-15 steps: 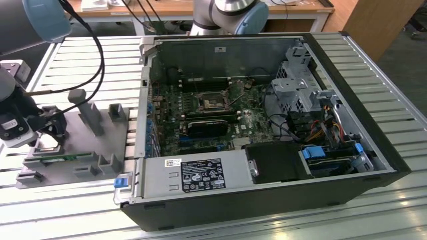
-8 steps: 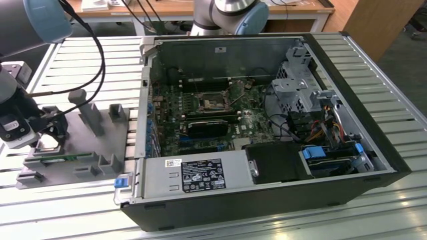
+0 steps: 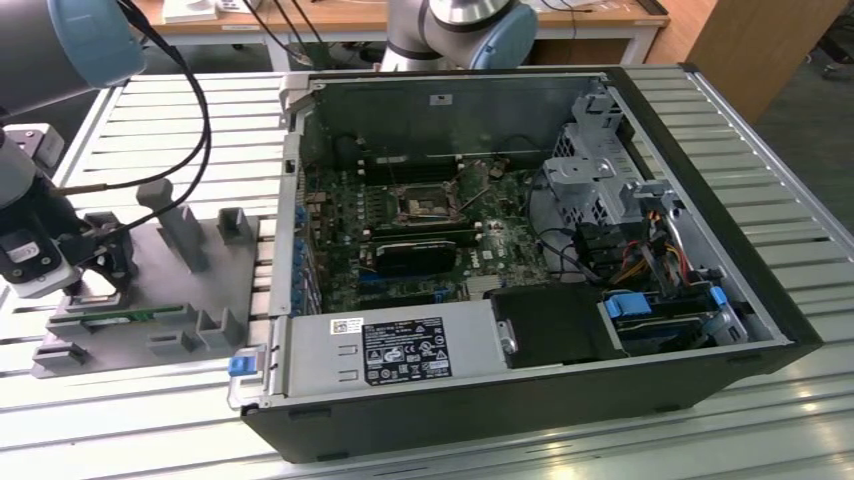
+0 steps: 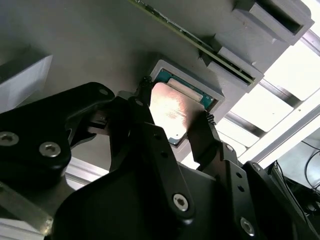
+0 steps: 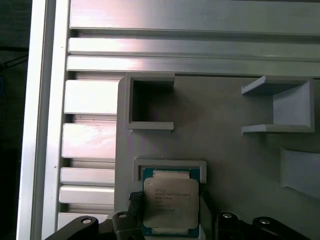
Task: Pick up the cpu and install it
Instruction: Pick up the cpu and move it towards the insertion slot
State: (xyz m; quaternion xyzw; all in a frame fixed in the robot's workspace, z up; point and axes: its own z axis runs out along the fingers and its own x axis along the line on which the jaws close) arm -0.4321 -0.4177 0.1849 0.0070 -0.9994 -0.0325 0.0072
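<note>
The cpu (image 5: 170,200), a square chip with a shiny silver top and a pale green rim, lies in a grey holder (image 5: 170,166) on the grey fixture plate (image 3: 187,290), at the exterior view's left. My gripper (image 5: 167,201) is down over it, one black finger by each of two opposite edges. In the second wrist view the fingers (image 4: 146,100) flank the cpu (image 4: 172,107), but the gripper (image 4: 175,102) is not yet shut on it. The chip still rests in its holder. The motherboard socket (image 3: 424,207) sits inside the open computer case (image 3: 534,400).
A thin green memory stick (image 3: 127,315) stands in a slot beside the holder, close to my gripper (image 3: 80,285). Grey upright brackets (image 3: 180,225) rise from the plate. The case walls, drive cage (image 3: 594,170) and cables (image 3: 641,260) surround the motherboard. Slatted aluminium table (image 3: 774,200) lies all around.
</note>
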